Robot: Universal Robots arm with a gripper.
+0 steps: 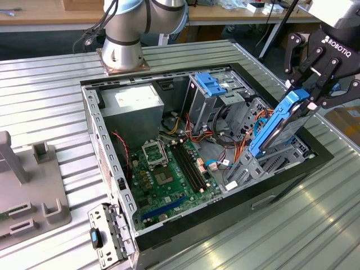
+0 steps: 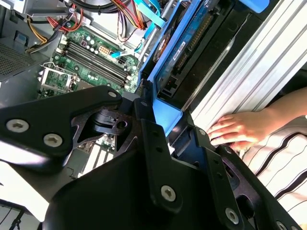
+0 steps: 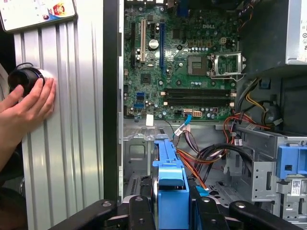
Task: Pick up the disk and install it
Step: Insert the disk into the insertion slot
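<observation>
The disk (image 1: pixel 279 128), a silver-grey drive in a bright blue carrier frame, hangs tilted on edge over the drive bay (image 1: pixel 264 167) at the exterior view's right side of the open computer case (image 1: pixel 91 121). Its lower end reaches down among the bay's metal walls. My gripper (image 1: pixel 308 93) is shut on the disk's upper end, with black fingers on both sides of the blue frame. In both wrist views the blue carrier (image 3: pixel 170 178) sticks out from between the fingers toward the case interior. The drive's connector edge (image 2: pixel 181 48) shows in the second wrist view.
A green motherboard (image 1: pixel 169 169) lies on the case floor, with orange and red cables (image 1: pixel 236 147) beside the bay. A grey power supply (image 1: pixel 135 101) and a blue-tabbed drive cage (image 1: pixel 211 84) sit at the back. A person's hand (image 3: pixel 24 105) rests on the ribbed table beside the case.
</observation>
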